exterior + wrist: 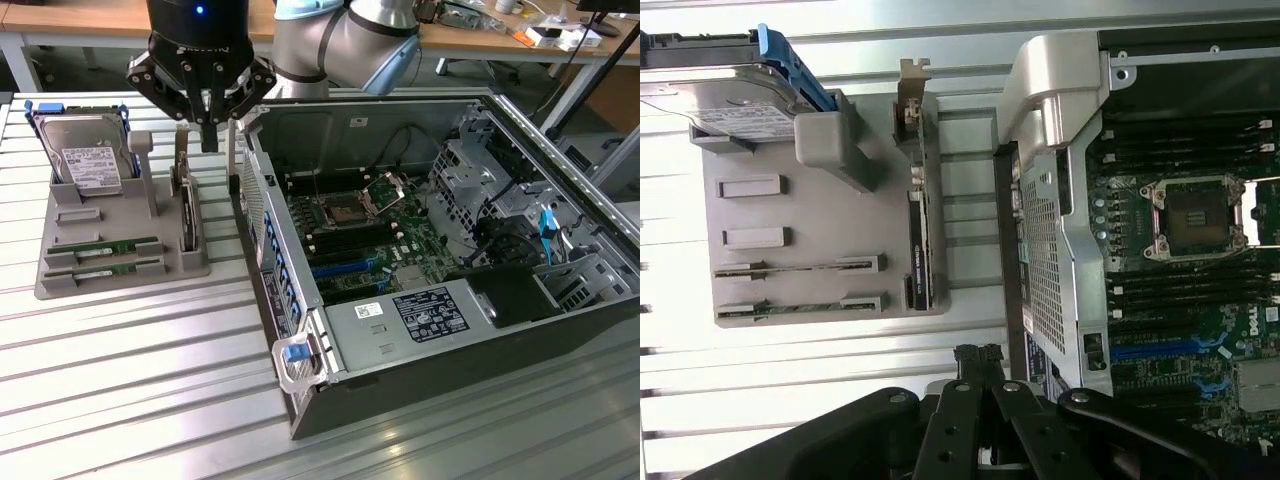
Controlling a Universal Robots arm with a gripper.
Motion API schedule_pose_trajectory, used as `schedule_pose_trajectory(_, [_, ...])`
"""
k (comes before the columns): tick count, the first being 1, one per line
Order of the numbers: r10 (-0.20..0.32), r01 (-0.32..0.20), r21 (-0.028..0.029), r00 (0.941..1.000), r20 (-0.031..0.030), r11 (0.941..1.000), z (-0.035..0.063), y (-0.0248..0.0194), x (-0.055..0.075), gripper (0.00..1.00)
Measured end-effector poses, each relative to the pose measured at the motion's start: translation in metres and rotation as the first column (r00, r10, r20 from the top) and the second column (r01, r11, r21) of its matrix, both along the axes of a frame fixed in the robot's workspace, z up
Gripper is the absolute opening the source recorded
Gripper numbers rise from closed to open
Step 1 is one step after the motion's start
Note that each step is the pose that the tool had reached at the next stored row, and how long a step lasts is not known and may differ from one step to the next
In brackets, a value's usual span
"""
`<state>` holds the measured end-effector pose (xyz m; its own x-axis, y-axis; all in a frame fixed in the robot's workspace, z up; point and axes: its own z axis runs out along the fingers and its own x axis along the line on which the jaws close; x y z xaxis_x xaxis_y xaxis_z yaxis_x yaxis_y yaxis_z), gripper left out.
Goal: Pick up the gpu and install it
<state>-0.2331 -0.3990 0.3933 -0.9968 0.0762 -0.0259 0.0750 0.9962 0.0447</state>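
The gpu [118, 246] is the dark card with a metal bracket standing on edge at the right side of the grey tray [60, 275]. Two thin green memory sticks lie in neighbouring slots near the tray's front. My gripper [207, 135] hangs shut and empty above the tray's far end, near the dark card's bracket and well above and apart from the sticks. Its dark fingertips [978, 358] are pressed together over the gap between tray and case.
The gpu, a dark card with a metal bracket [184, 205], stands on edge in the tray, right under the gripper. A silver hard drive [88, 160] stands at the tray's back. The open computer case [400, 260] with its motherboard lies on the exterior view's right. Slatted metal table [120, 380] in front.
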Motion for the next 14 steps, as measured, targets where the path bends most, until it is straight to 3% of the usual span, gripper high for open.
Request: schedule_pose_trajectory(14, [0.0,0.0,0.0001,1.0,0.0003,1.0,0.0,0.0,-0.027,0.1])
